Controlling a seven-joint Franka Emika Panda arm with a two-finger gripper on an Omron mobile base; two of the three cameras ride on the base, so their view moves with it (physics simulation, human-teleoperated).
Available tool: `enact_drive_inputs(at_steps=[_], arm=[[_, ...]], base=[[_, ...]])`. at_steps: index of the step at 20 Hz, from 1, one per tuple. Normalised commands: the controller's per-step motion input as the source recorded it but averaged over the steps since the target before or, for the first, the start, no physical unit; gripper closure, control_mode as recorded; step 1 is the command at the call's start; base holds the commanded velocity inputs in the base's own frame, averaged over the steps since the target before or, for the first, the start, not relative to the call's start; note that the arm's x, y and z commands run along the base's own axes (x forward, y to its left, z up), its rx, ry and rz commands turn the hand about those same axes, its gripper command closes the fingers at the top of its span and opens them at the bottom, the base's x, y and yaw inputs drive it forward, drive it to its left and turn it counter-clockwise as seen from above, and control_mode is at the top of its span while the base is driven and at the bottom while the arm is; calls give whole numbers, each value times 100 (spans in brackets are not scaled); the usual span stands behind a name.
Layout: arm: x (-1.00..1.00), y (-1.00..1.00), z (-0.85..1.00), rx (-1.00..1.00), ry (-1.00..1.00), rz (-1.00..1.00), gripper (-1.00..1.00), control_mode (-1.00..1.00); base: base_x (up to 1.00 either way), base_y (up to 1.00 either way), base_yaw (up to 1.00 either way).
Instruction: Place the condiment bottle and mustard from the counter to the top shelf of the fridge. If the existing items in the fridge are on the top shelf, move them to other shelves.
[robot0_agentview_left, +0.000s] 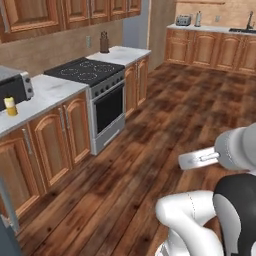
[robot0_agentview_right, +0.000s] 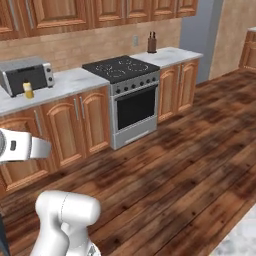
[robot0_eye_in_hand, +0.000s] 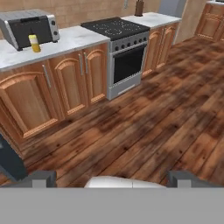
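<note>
Yellow mustard (robot0_eye_in_hand: 34, 43) stands on the marbled counter (robot0_eye_in_hand: 78, 37), just beside the toaster (robot0_eye_in_hand: 30, 27). The gripper (robot0_eye_in_hand: 109, 178) has its jaws wide apart, holding nothing.

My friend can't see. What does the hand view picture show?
A small yellow bottle stands on a white marbled counter beside a silver toaster oven. Further along sits a black-topped stove, above a dark wooden floor. The robot's jaws are open, holding nothing.
</note>
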Motion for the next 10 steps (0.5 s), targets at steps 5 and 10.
enact_drive_inputs(at_steps=[5,10], arm=[[0,0,0,0,0,0,-100,100],[0,0,0,0,0,0,-100,100]], base=[[100,-21,-7],[100,1,-6]])
